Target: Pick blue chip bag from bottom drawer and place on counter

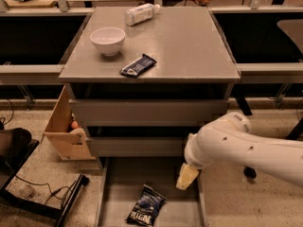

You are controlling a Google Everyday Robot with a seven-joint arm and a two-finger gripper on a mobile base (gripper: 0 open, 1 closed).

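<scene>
The blue chip bag [147, 211] lies flat on the floor of the open bottom drawer [135, 178], near its front. My gripper [187, 177] hangs from the white arm [246, 145] over the drawer's right side, up and to the right of the bag and apart from it. The grey counter [184, 46] tops the cabinet above.
On the counter stand a white bowl [108, 40], a slim dark snack-bar wrapper [138, 65] and a lying plastic bottle [142, 13]. Two shut drawer fronts [147, 111] sit above the open drawer. A wooden box [64, 131] and a black stand with cables [42, 197] are at left.
</scene>
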